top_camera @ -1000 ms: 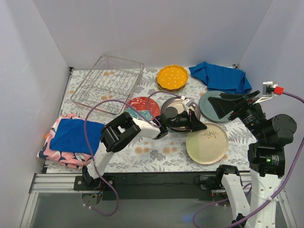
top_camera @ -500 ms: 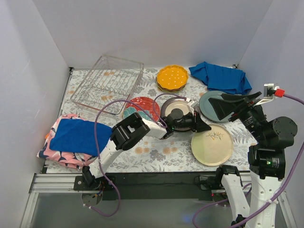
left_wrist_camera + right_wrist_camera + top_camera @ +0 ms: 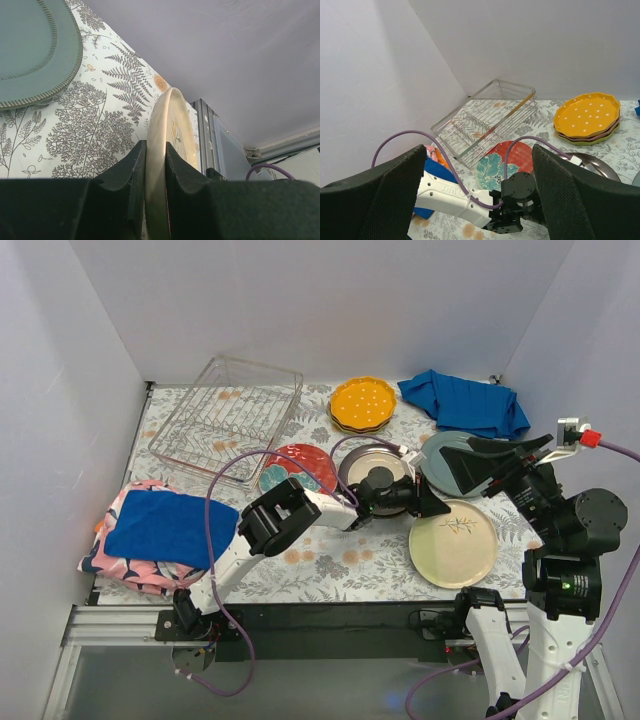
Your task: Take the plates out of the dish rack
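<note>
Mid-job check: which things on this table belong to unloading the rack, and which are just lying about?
Job: dish rack; cream plate, gripped by the left hand; grey-teal plate; dark glossy plate; floral plate; orange dotted plate topping a stack.

Lying about: back-right blue cloth; left blue cloth, on the pink patterned cloth.

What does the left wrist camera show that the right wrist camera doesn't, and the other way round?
Only the left wrist view shows the cream plate, its rim pinched by the left gripper. Only the right wrist view shows the dish rack, the orange dotted plate on its stack, and the red floral plate. Both show the fern-print tablecloth and the white wall.
</note>
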{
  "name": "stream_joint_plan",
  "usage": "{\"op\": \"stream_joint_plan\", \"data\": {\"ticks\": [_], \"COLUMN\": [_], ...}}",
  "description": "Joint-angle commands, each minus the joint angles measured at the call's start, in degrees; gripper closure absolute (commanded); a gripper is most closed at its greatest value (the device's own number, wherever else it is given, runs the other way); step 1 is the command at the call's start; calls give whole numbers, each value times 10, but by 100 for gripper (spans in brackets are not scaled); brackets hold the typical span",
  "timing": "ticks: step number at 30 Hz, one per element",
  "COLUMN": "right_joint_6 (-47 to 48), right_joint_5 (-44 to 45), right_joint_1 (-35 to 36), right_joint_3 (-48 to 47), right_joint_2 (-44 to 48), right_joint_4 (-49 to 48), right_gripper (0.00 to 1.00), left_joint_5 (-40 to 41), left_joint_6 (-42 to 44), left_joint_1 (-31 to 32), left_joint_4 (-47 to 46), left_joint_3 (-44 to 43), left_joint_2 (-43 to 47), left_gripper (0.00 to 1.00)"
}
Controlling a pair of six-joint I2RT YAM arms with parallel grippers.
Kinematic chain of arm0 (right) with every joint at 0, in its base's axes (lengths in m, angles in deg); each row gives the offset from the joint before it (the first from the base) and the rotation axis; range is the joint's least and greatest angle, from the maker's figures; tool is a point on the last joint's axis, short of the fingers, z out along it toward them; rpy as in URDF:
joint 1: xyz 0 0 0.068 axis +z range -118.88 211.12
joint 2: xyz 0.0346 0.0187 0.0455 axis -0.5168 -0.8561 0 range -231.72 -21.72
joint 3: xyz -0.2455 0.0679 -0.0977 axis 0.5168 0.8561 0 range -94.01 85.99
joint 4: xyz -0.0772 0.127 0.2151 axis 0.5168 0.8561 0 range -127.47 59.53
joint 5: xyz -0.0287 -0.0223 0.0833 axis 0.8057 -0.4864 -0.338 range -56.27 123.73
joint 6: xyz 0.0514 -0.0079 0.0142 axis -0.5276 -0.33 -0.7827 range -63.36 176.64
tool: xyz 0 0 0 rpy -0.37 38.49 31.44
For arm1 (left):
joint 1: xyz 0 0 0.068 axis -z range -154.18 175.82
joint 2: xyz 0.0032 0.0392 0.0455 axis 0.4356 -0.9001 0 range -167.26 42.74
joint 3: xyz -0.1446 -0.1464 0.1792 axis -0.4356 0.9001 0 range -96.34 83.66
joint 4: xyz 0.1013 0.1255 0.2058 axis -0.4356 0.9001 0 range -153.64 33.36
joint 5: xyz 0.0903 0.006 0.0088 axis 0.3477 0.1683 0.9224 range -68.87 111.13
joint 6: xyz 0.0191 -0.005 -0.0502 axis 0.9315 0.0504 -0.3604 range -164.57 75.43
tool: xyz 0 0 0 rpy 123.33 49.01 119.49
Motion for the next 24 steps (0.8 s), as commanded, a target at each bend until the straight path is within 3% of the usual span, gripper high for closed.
{"op": "stream_joint_plan", "data": {"ticks": [1,24], "right_joint_6": [10,11], "right_joint_5": [6,16], "right_joint_1": [-1,-1], "right_joint_3": [-25,-30], "right_joint_2": [5,14], "right_joint_4": [-3,-2], "right_gripper": [9,8], "left_joint_5": [22,37], "left_joint_6": [58,119], "left_joint_1": [2,8], "left_joint_4": [7,70], "left_joint_3": [-27,-46], "left_joint_2": [13,3], "left_gripper": [83,70]}}
